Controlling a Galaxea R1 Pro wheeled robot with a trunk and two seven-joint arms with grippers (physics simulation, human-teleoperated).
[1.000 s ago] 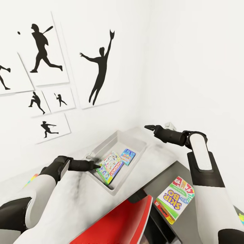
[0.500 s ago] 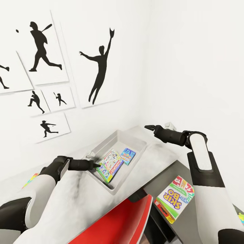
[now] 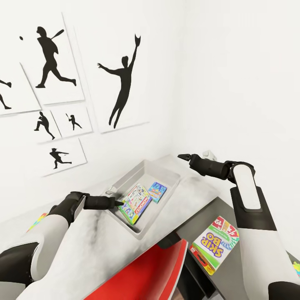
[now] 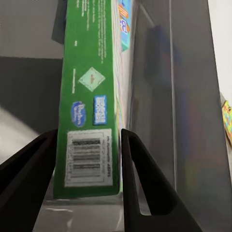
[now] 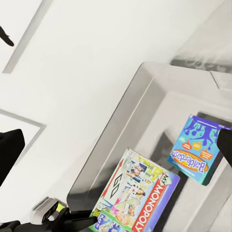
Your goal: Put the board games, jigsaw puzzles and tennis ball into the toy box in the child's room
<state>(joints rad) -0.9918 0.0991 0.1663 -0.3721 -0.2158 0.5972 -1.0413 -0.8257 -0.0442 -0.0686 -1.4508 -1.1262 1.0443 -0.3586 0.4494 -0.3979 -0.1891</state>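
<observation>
The left claw [image 3: 120, 203] had its two fingers on either side of the Monopoly box [image 3: 136, 204], right at the near end by the barcode. In the left wrist view the fingers [image 4: 133, 179] sat just beside the green edge [image 4: 89, 130], not obviously squeezing, so I honestly couldn't tell if it was clamped or already let go. The box lay tilted inside the toy box [image 3: 166, 173], its near end down inside the bin and its long axis running away from the claw toward the far wall.

My guess is it's a light, stiff cardboard thing with glossy faces, so pinching across the thin edge is the sane grip, since the flat faces would slip.

Beside it, deeper in the bin, the small Balderdash box [image 3: 157, 192] lay flat. The right claw [image 3: 182, 157] hovered over the worktop [image 3: 196, 187] past the bin, looking spread apart and holding nothing. A Skip-Bo box [image 3: 215, 243] sat off to the right, well apart from the bin, not yet packed.
</observation>
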